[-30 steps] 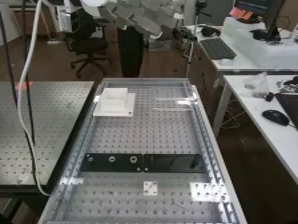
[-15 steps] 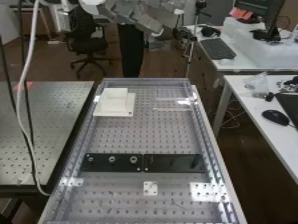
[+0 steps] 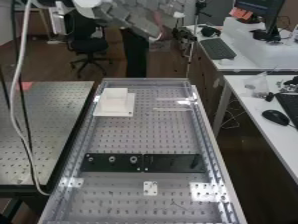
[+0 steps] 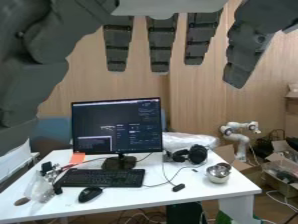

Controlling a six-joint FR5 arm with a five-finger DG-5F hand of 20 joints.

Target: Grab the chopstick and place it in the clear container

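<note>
Hand (image 3: 136,19): held at the top of the high view, its fingers straight and spread.
Chopstick (image 3: 171,109): probably the pale stick laid on the surface (image 3: 146,135), upper centre, right of the white block (image 3: 114,96).

From my remote station I am counting what look like two chopsticks (image 3: 171,109), one white square-based piece (image 3: 114,102), two black plates (image 3: 174,163) and one small holed plate (image 3: 150,188) on the bench (image 3: 143,135). In the wrist view I am counting one monitor (image 4: 117,125), one keyboard (image 4: 103,177), one mouse (image 4: 90,194) and one metal bowl (image 4: 218,173).
</note>
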